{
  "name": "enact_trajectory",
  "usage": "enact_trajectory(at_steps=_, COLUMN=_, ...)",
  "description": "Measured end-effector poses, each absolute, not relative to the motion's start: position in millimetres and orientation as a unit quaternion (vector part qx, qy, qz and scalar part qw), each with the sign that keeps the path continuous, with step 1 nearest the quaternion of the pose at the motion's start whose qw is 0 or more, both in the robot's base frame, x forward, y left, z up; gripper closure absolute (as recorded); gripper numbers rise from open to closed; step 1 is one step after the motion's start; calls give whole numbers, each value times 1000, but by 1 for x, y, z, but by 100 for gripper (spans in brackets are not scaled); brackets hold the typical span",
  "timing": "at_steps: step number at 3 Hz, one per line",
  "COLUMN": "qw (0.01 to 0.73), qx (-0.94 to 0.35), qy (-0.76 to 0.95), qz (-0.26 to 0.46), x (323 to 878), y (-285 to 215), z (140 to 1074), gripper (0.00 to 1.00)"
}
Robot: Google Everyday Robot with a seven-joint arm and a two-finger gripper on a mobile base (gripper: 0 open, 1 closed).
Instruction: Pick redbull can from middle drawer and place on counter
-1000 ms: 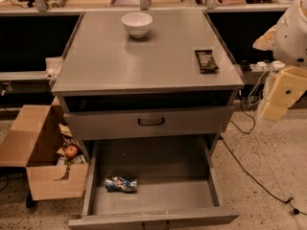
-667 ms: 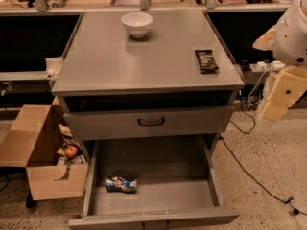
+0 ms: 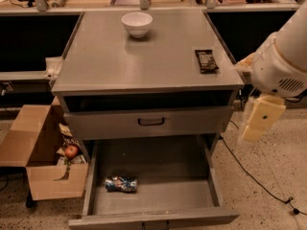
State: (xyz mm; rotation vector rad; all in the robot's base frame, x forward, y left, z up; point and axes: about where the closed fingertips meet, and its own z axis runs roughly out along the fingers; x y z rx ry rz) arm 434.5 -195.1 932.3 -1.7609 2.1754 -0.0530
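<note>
Nearest to the camera, the middle drawer [image 3: 158, 202] is pulled out wide, and the redbull can [image 3: 121, 184] lies on its side on the grey floor of it, in the front left part, near the left wall but not touching it. The can is small and slim, blue and silver, with its long axis going left to right. To the left of the drawer, an open cardboard box [image 3: 33, 152] stands on the floor with a red apple [image 3: 71, 151] inside. Above the open drawer is a closed drawer front [image 3: 105, 124] with a black loop handle. At the right side, the gripper [image 3: 259, 121] hangs down from the white arm [image 3: 283, 61], outside the cabinet and well apart from the can; it is open. Further back, the counter [image 3: 144, 56] carries a dark snack bar [image 3: 206, 61] near its right edge and a white bowl [image 3: 137, 24] at the far middle. Behind it runs a long tan bench [image 3: 96, 3].
</note>
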Motion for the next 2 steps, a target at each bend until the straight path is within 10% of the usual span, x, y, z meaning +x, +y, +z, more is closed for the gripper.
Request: enact_trajectory(at_steps=2, qw=155, qx=-622, qy=765, qz=64, x=410, y=-143, z=814, gripper=0)
